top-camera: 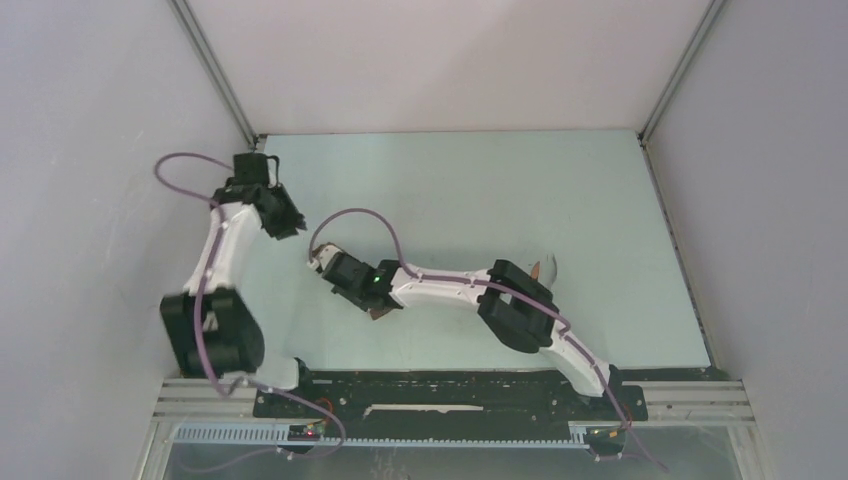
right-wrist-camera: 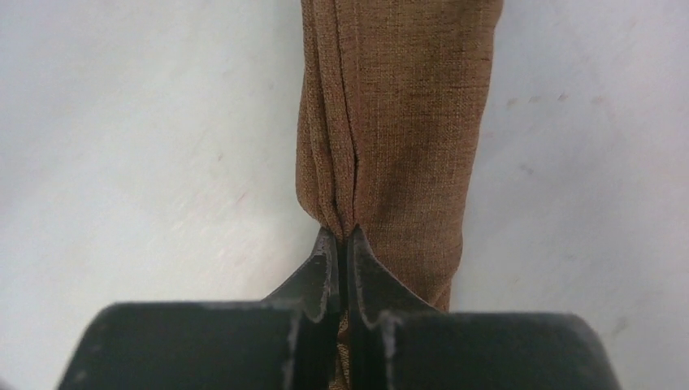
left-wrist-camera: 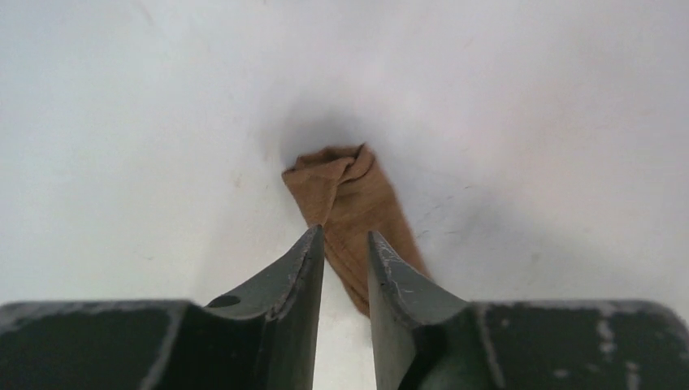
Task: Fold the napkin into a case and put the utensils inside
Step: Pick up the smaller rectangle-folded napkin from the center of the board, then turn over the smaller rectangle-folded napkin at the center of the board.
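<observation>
The right gripper (right-wrist-camera: 348, 236) is pinched shut on the napkin (right-wrist-camera: 398, 122), its 2 jaws biting a lengthwise fold where the creases converge. Beyond the tips, the napkin runs on as 1 narrow, folded brown strip lying flat on the pale bench (right-wrist-camera: 122, 122). The left gripper (left-wrist-camera: 344, 233) sits over the napkin short of its rumpled end, jaws slightly parted and holding nothing. The cloth looks light, soft and limp, likely to sag or fall open if it is lifted by 1 layer. A pinch through all the layers at a folded edge seems the safest hold.
</observation>
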You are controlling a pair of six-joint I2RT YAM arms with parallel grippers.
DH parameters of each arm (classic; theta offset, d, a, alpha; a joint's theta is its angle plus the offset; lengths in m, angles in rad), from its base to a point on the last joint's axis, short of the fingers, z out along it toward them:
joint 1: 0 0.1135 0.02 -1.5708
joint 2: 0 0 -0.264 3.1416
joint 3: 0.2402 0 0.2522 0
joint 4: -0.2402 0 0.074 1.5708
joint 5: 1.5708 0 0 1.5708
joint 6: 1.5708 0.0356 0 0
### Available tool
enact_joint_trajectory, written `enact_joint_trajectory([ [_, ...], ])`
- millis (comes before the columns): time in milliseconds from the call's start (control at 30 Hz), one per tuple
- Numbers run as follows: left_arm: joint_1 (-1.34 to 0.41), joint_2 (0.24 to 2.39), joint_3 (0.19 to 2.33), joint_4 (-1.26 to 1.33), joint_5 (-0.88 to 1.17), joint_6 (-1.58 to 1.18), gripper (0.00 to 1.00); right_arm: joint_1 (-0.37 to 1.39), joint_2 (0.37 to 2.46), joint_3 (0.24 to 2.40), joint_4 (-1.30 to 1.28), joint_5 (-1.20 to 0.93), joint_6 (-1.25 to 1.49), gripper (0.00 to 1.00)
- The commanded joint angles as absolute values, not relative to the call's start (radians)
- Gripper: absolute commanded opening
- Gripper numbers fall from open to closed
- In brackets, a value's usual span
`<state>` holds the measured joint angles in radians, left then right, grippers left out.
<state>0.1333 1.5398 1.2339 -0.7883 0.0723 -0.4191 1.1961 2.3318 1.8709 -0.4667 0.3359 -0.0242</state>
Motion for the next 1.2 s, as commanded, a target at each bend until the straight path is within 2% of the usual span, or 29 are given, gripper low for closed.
enact_joint_trajectory([
  [0, 0.134, 1.283, 1.278, -0.786, -0.032, -0.443, 0.34, 1.092, 2.109, 1.776, -0.378, -0.042, 0.260, 0.00],
  [100, 0.133, 1.188, 1.273, -0.790, -0.031, -0.447, 0.36, 0.980, 2.027, 1.621, -0.191, -0.356, 0.481, 0.00],
  [233, 0.126, 1.134, 1.256, -0.818, 0.030, -0.433, 0.37, 0.828, 2.026, 1.311, 0.349, -0.699, 0.985, 0.00],
  [367, 0.090, 1.123, 1.212, -0.827, 0.086, -0.426, 0.37, 0.740, 2.101, 1.156, 0.716, -0.802, 1.220, 0.00],
  [500, -0.005, 1.138, 1.158, -0.799, 0.121, -0.419, 0.37, 0.676, 2.114, 1.079, 0.792, -0.803, 1.214, 0.00],
  [700, -0.087, 1.220, 1.056, -0.633, 0.286, -0.514, 0.37, 0.598, 2.097, 0.998, 0.771, -0.810, 1.154, 0.00],
  [867, -0.105, 1.399, 1.041, -0.449, 0.448, -0.620, 0.37, 0.523, 2.092, 0.963, 0.740, -0.836, 1.100, 0.13],
  [1000, -0.143, 1.544, 1.107, -0.368, 0.492, -0.676, 0.36, 0.415, 2.029, 0.949, 0.591, -0.870, 0.976, 0.31],
  [1100, -0.178, 1.600, 1.125, -0.304, 0.514, -0.712, 0.36, 0.364, 1.861, 0.990, 0.158, -0.755, 0.648, 0.54],
  [1167, -0.191, 1.642, 1.132, -0.273, 0.525, -0.726, 0.37, 0.375, 1.760, 1.036, -0.070, -0.641, 0.450, 0.63],
])
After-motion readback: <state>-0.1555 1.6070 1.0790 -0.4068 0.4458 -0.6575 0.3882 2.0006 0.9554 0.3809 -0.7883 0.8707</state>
